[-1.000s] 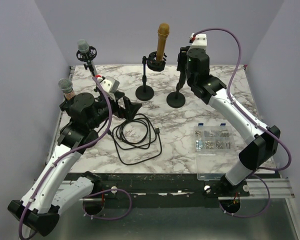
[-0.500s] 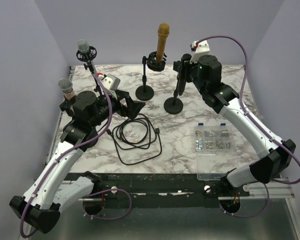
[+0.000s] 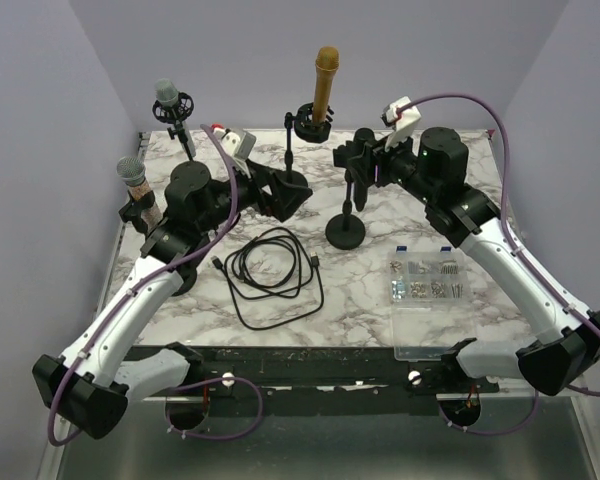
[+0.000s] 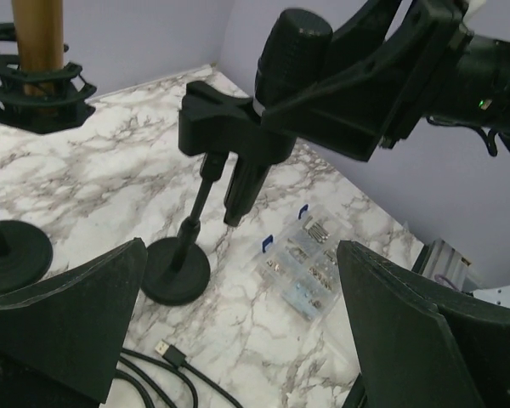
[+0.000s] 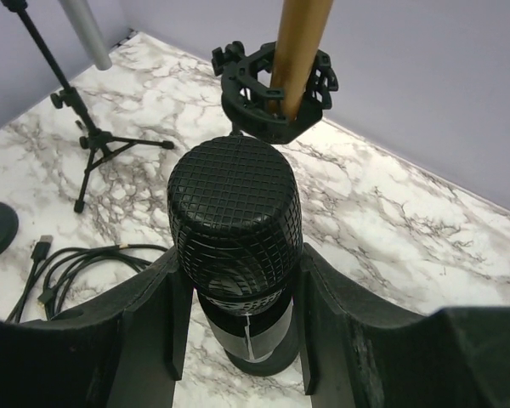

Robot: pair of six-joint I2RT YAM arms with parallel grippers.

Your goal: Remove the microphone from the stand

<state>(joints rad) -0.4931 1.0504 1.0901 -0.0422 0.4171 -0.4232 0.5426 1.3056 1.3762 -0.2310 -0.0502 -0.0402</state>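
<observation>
A black microphone (image 3: 363, 158) sits in the clip (image 4: 229, 127) of a black round-base stand (image 3: 345, 232) at mid table. My right gripper (image 3: 370, 160) is shut on the microphone just below its mesh head (image 5: 234, 221), with a finger (image 5: 149, 340) on each side. In the left wrist view the microphone (image 4: 291, 42) still passes through the clip and the stand pole leans. My left gripper (image 3: 288, 195) is open and empty, left of the stand; its jaws frame the stand base (image 4: 177, 270).
A gold microphone (image 3: 326, 75) stands in a shock mount at the back. Two silver microphones (image 3: 167, 95) (image 3: 132, 175) stand at the far left. A coiled black cable (image 3: 270, 270) lies in front of the left gripper. A clear parts box (image 3: 428, 280) lies at the right.
My right gripper has shifted toward the front with the microphone, and the stand base has slid with it. My left gripper has swung right and back, closer to the stand.
</observation>
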